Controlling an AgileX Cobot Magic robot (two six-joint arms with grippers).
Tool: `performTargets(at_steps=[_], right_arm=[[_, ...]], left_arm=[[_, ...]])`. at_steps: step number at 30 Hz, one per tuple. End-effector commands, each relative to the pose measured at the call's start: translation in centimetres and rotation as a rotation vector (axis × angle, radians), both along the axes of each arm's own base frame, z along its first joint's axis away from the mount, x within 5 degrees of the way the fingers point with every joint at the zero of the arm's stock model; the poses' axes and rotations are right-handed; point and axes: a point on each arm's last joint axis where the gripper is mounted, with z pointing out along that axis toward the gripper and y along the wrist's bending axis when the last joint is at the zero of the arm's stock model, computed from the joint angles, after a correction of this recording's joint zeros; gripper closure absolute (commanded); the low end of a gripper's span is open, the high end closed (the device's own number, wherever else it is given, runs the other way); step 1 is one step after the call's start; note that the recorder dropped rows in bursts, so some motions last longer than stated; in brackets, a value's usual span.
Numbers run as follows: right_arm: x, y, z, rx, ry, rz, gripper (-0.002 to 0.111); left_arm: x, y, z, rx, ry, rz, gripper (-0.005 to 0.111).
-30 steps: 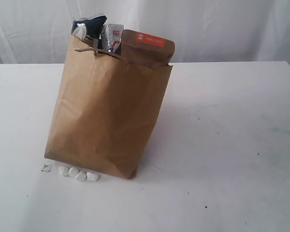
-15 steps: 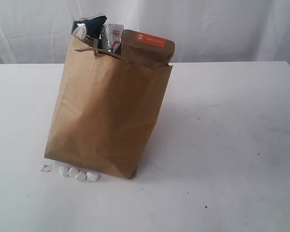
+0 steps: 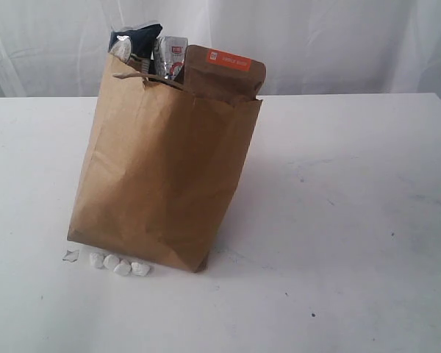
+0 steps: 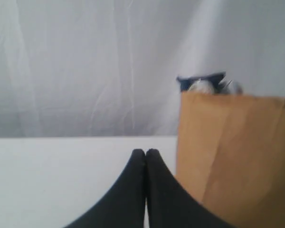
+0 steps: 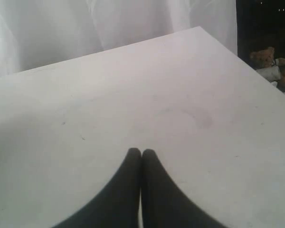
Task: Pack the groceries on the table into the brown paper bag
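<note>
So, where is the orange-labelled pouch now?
In the exterior view the pouch stands in the bag, sticking out of its top at the right, beside a silvery packet.

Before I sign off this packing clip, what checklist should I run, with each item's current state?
1. Brown paper bag standing on the table: ok, leaning slightly.
2. Orange-labelled brown pouch in the bag, top poking out: ok.
3. Dark spaghetti packet in the bag: ok.
4. Jars and can inside: cannot tell, the bag wall hides them.
5. Groceries left out on the table: none seen, only small white bits by the bag's base: ok.
6. Left claw and right claw shut, empty: ok.
</note>
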Motion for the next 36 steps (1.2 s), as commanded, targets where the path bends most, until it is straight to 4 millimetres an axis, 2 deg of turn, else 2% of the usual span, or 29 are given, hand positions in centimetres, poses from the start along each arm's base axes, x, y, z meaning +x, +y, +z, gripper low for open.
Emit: performTargets(at_steps=[1,2,3,4,5,6,7,8,10,11,13,17,19,21,24,27,30,36], right_arm=[[0.0,0.0,-0.1,0.006,0.001,0.003,0.108],[0.0,0.0,-0.1,0.006,0.001,0.003,0.108],[0.0,0.0,-0.1,0.006,0.001,0.003,0.108],[0.0,0.0,-0.1,0.006,0.001,0.003,0.108],[0.0,0.0,-0.1,0.006,0.001,0.003,0.108],[0.0,0.0,-0.1,0.006,0.001,0.003,0.108],[0.0,0.0,-0.1,0.006,0.001,0.003,0.108],[0.0,0.0,-0.1,0.006,0.001,0.003,0.108],[0.0,0.0,-0.1,0.006,0.001,0.003,0.108],[0.0,0.0,-0.1,0.006,0.001,0.003,0.108],[0.0,0.0,-0.1,0.006,0.001,0.003,0.108],[0.0,0.0,-0.1,0.006,0.001,0.003,0.108],[0.0,0.0,-0.1,0.006,0.001,0.003,0.108],[0.0,0.0,-0.1,0.006,0.001,0.003,0.108],[0.0,0.0,-0.1,0.006,0.001,0.003,0.108],[0.0,0.0,-0.1,0.006,0.001,0.003,0.108],[0.0,0.0,-0.1,0.006,0.001,0.003,0.108],[0.0,0.0,-0.1,0.006,0.001,0.003,0.108]], left_arm=[[0.3,0.2,-3.5,0.107,0.412,0.014,0.107],[0.4,0.1,-2.8,0.154,0.577,-0.004,0.107],[0.5,0.0,-2.4,0.184,0.640,-0.015,0.107],[1.2,-0.2,-1.0,0.194,0.710,-0.033,0.107],[1.6,-0.3,-0.2,0.183,0.711,-0.041,0.107],[2.8,-1.0,1.9,0.170,0.716,-0.087,0.107],[3.2,-1.4,2.8,0.167,0.740,-0.119,0.107],[4.0,-2.2,3.8,0.219,0.853,-0.219,0.107],[4.9,-3.3,3.5,0.216,1.076,-0.342,0.107],[5.3,-4.1,2.9,0.138,1.153,-0.397,0.107],[6.4,-4.7,1.4,0.076,1.199,-0.415,0.107],[7.6,-5.3,0.0,0.085,1.088,-0.469,0.107],[8.2,-5.7,-0.2,0.069,1.005,-0.513,0.102],[8.8,-6.3,-0.2,0.068,0.910,-0.570,0.092],[9.8,-7.0,-0.3,0.160,0.765,-0.680,0.070],[11.0,-7.2,-0.8,0.209,0.692,-0.686,0.054],[11.8,-7.1,-2.1,0.270,0.713,-0.683,0.046],[11.7,-8.0,-3.7,0.187,0.838,-0.810,0.045]])
